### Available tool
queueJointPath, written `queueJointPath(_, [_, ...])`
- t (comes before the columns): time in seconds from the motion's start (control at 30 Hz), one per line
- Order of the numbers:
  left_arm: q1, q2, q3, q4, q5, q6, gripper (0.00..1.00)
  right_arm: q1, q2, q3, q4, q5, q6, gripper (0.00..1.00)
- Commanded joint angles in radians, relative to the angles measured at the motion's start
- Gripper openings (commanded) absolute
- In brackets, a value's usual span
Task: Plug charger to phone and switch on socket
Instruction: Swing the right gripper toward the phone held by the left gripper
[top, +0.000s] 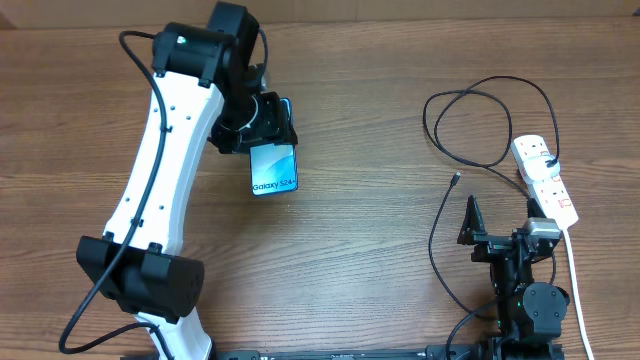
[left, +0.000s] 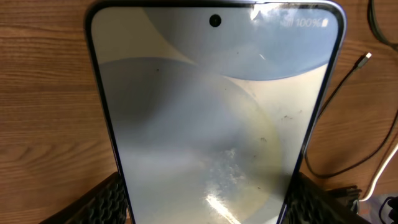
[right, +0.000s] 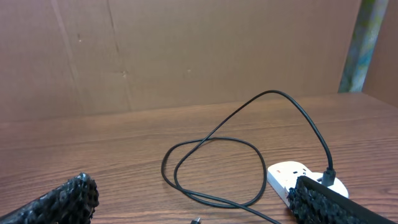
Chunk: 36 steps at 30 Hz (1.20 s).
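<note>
Wooden table (top: 380, 250): brown, seen from overhead, the phone is held above it
Left gripper (top: 268, 125): overhead, upper left, clamped around the middle of the phone (top: 274, 168); screen faces up, "Galaxy S24+" at one end
Charger (top: 428, 120): overhead, thin black cable looping at upper right, running to the socket (top: 545, 175)
Connector (top: 457, 179): overhead, lying on bare wood, well apart from the phone
Right gripper (top: 502, 215): overhead, lower right, claw spread wide, nothing in it, near the socket
Phone screen: left wrist view, fills the frame, pale blue-white, camera hole at top
Fingers (left: 106, 199): left wrist view, black ribbed pads pressed on both long edges
Cable loop: right wrist view, on the wood between spread fingers, plug in the white socket at right
</note>
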Motion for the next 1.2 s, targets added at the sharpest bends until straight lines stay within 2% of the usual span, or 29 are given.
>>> queueJointPath(0.0, [-0.01, -0.005, 0.021, -0.011, -0.018, -0.011, 0.45, -0.003, -0.01, -0.011, 0.003, -0.006, -0.004, 1.0])
queueJointPath(0.17, [-0.01, -0.005, 0.016, -0.009, -0.022, -0.012, 0.45, -0.003, -0.01, -0.011, 0.038, -0.003, -0.003, 1.0])
queueJointPath(0.3, [-0.01, -0.005, 0.001, 0.01, -0.027, -0.016, 0.45, -0.001, -0.009, -0.011, 0.012, -0.151, 0.068, 1.0])
queueJointPath(0.4, [-0.01, -0.005, -0.032, 0.03, -0.037, -0.022, 0.45, 0.0, -0.009, -0.011, 0.02, -0.254, 0.24, 1.0])
queueJointPath(0.57, [-0.011, -0.005, -0.141, 0.063, -0.031, -0.023, 0.45, 0.0, -0.008, -0.011, 0.029, -0.425, 0.632, 1.0])
queueJointPath(0.6, [-0.011, -0.005, -0.19, 0.084, -0.017, -0.026, 0.44, 0.0, -0.008, -0.011, 0.03, -0.558, 0.746, 1.0])
queueJointPath(0.7, [-0.01, -0.005, -0.256, 0.119, 0.023, -0.027, 0.44, 0.0, -0.008, -0.011, 0.025, -0.742, 0.827, 1.0])
queueJointPath(0.83, [-0.011, -0.005, -0.301, 0.162, 0.048, -0.042, 0.43, 0.0, -0.006, -0.011, 0.01, -0.873, 0.835, 1.0])
queueJointPath(1.07, [-0.017, -0.005, -0.303, 0.245, 0.155, -0.088, 0.43, 0.0, -0.003, -0.011, 0.009, -0.874, 0.843, 1.0])
queueJointPath(1.17, [-0.021, -0.005, -0.303, 0.268, 0.156, -0.113, 0.44, 0.013, 0.013, -0.011, 0.008, -0.877, 0.741, 1.0])
